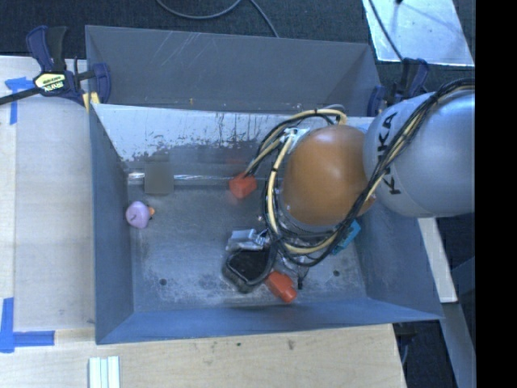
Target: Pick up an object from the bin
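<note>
Only readable text: "KUKA", brand name, black capitals on silver arm casing [424,160], at 3 o'clock in view. Letters turned sideways, set in single line running up-down along casing's rounded left end. Lettering sits just beside orange cover [323,176], at cover's 3 o'clock. Dark cable [414,106] sweeps down from 2 o'clock, passing across lettering and partly covering it.

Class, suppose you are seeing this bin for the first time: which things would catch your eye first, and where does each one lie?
The arm's orange-brown wrist cover, ringed with cables, dominates the right half of the bin, its gripper low over a black thing near the front wall. Bright bits follow: a red-orange piece beside the black thing, an orange piece toward the back, a pink ball alone at left.
</note>
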